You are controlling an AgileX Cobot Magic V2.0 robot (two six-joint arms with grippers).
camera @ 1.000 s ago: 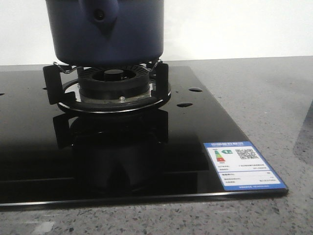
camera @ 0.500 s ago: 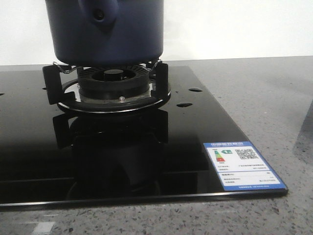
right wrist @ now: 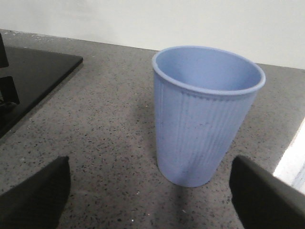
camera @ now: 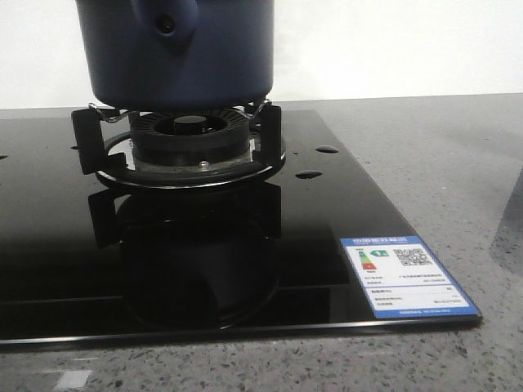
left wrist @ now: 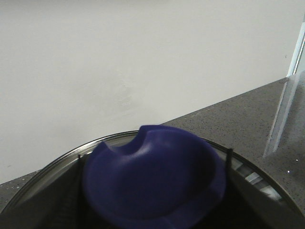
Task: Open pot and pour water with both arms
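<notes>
The dark navy pot (camera: 180, 57) stands on the burner's pan supports (camera: 189, 135) at the back left, its handle lug (camera: 167, 20) facing me; its top is cut off in the front view. In the left wrist view, my left gripper (left wrist: 155, 191) has its dark fingers (left wrist: 43, 205) pressed against both sides of the blue lid knob (left wrist: 152, 176). The glass lid's metal rim (left wrist: 57, 164) curves behind the knob. My right gripper (right wrist: 150, 200) is open low over the counter. A pale-blue ribbed cup (right wrist: 205, 119) stands upright just ahead, between its fingers, untouched.
The black glass hob (camera: 327, 204) covers most of the front view, with an energy sticker (camera: 406, 276) at its front right corner. Speckled grey counter (right wrist: 95, 119) surrounds it. The hob's corner (right wrist: 28, 81) shows in the right wrist view. A white wall is behind.
The pot and burner have not moved. Only the dark reflection in the hob glass and the shadow at the right edge have shifted slightly.
</notes>
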